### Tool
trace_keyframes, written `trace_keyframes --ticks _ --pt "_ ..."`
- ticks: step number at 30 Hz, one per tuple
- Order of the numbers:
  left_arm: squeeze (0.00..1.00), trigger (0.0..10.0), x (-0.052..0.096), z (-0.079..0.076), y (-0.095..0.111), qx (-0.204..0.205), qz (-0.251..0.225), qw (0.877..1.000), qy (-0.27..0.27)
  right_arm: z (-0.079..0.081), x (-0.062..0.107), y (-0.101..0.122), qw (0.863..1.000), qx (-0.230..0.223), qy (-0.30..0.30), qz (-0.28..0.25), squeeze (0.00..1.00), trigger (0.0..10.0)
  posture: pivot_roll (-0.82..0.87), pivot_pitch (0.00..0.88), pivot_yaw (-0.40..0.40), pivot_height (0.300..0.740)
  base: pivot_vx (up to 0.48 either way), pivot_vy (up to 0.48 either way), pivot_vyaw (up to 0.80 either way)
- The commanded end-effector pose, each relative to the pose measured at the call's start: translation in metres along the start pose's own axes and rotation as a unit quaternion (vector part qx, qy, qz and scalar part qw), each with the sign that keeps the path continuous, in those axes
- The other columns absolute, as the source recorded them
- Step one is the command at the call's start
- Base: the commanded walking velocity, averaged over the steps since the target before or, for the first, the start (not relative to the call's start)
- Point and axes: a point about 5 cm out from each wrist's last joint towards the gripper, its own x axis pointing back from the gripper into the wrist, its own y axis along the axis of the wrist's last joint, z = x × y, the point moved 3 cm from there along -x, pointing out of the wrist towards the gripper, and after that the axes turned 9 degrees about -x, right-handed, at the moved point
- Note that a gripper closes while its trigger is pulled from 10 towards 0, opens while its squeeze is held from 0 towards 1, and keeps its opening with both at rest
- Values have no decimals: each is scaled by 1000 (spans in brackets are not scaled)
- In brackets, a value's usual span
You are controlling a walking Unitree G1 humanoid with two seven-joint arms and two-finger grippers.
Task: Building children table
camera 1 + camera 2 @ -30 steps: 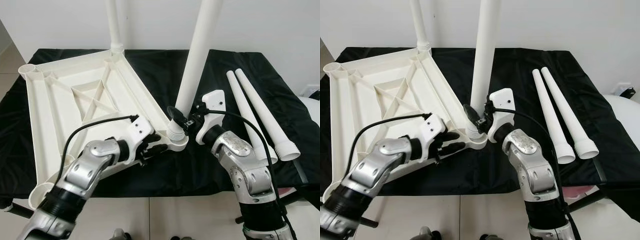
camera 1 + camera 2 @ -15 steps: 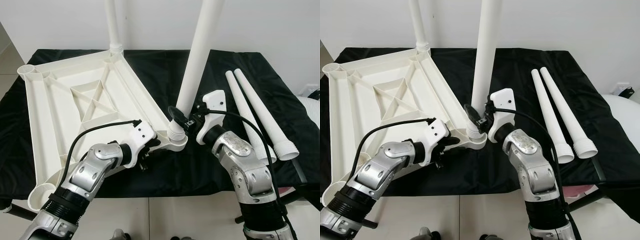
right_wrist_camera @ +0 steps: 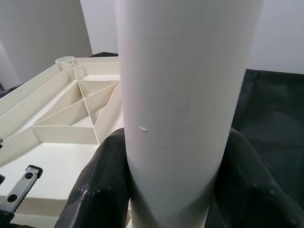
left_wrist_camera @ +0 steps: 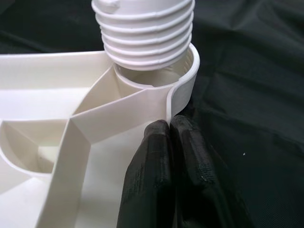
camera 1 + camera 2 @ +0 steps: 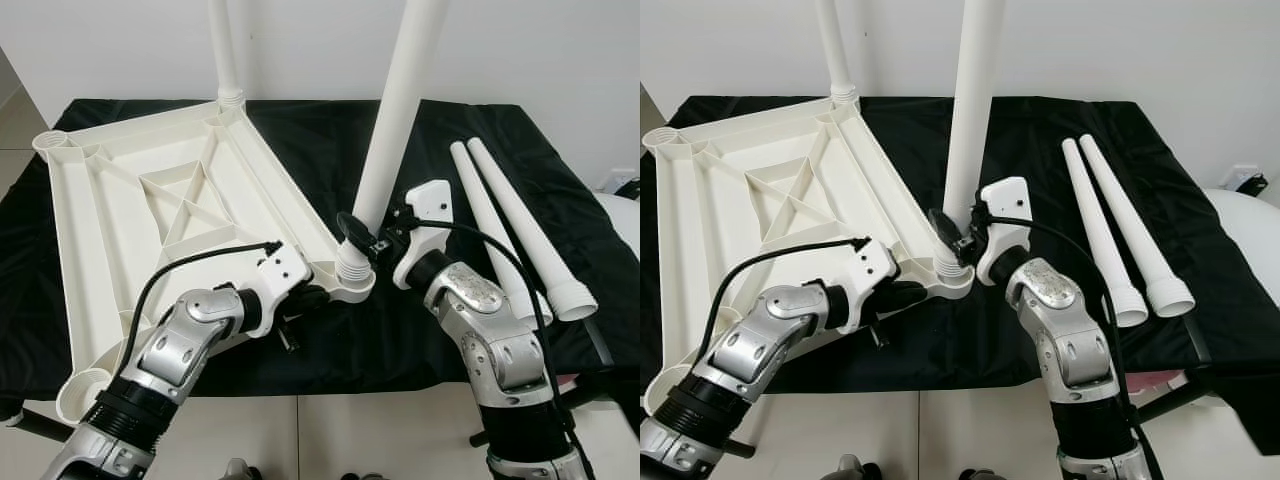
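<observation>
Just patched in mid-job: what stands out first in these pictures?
The white table top lies upside down on the black cloth, ribs showing. At its near corner the right pincer clasps an upright leg over the socket, threads still exposed, while the left pincer pinches that corner's rim. Two spare legs lie to the right.

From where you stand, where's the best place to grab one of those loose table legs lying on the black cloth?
Take the nearer loose leg around its plain mid-shaft, coming from above with the right end effector once free. It lies flat beside the second leg, so enter on its open left side; the flared threaded end looks harder to hold.
</observation>
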Motion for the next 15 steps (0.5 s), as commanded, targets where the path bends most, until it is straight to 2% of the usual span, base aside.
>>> trace_keyframes --ticks 1,15 --pt "0 0 0 -9 -15 9 30 999 -21 0 -1 5 1000 2 5 -10 0 10000 -1 142 -21 740 0 0 0" --pt "0 0 4 -9 -10 13 17 999 -34 6 1 -1 1000 11 25 -7 0 10000 5 146 -18 740 0 0 0"
